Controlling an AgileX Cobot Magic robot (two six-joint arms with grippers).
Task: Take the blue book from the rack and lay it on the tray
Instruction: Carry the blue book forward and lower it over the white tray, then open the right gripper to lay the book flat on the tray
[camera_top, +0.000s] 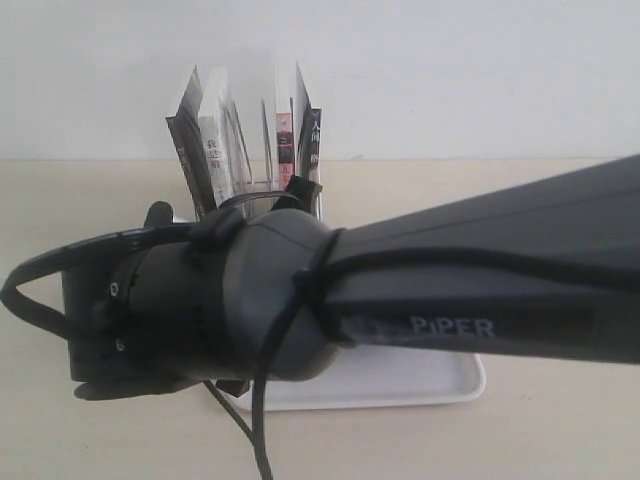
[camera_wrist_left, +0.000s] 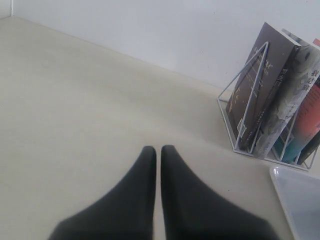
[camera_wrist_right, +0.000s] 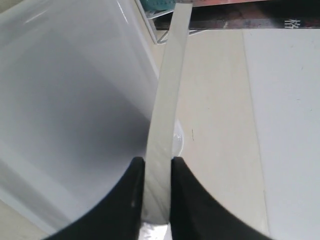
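- Two tools in view: the left tool (camera_wrist_left: 158, 150) hangs over the bare counter (camera_wrist_left: 75, 100), fingers pressed together, holding nothing.
- Right tool (camera_wrist_right: 157, 162) is closed narrowly on the blue book (camera_wrist_right: 167, 90), which is seen edge-on with only its pale pages showing.
- Book is clear of the rack (camera_wrist_left: 243, 71) and runs alongside the rim of the tray (camera_wrist_right: 75, 100).
- Other books stand in the rack.

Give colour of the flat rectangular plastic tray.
White; the flat rectangular plastic tray shows best in the exterior view.

Plain lab tabletop (camera_wrist_left: 75, 110), blank wall (camera_top: 450, 70)
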